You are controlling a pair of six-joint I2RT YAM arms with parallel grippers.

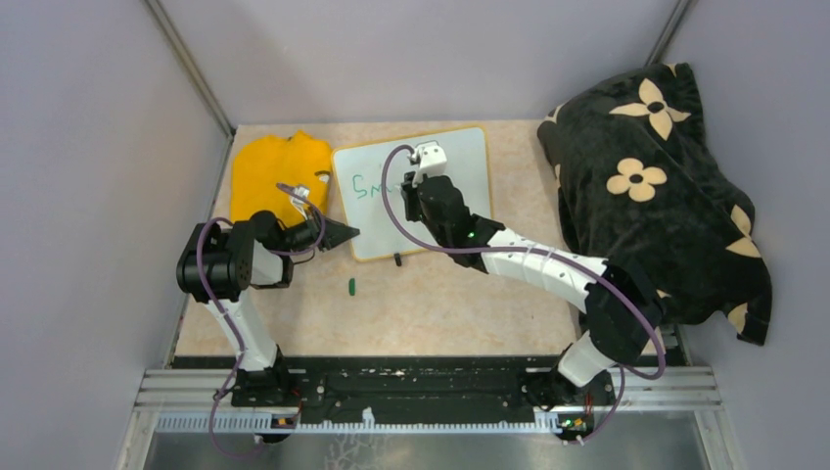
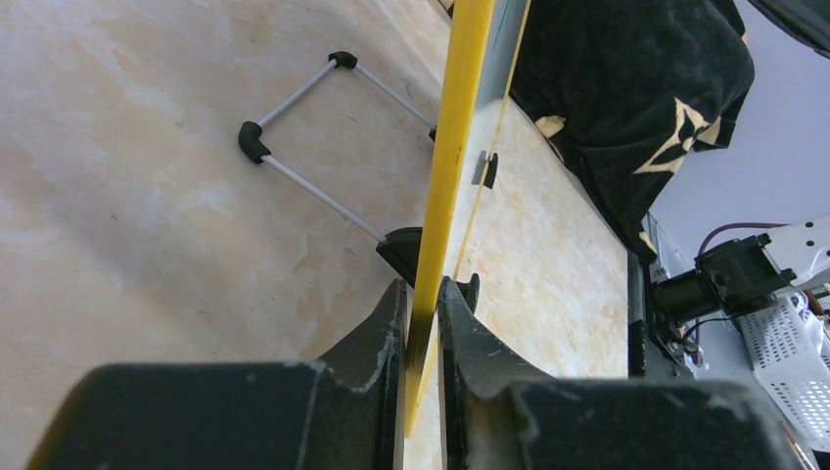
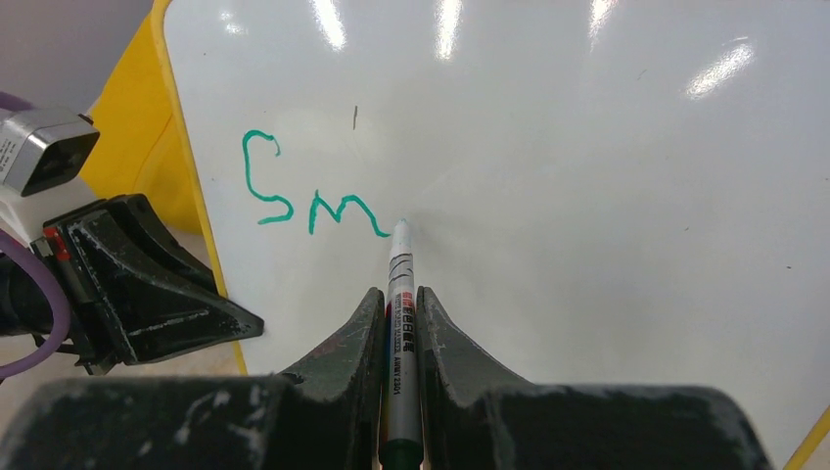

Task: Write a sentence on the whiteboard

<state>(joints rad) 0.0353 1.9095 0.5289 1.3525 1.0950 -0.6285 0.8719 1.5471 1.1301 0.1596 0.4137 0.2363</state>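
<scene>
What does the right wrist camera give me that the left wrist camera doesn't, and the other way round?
Right wrist only: the green letters "Sm" and the marker, held in the right gripper, tip on the whiteboard. Left wrist only: the board's wire stand and the black flowered blanket. Both: the whiteboard and the left gripper clamped on its edge.

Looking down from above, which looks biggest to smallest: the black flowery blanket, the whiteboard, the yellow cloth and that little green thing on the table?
1. black flowery blanket
2. whiteboard
3. yellow cloth, though the board's edge may hide part of it
4. little green thing, by far the smallest
</scene>
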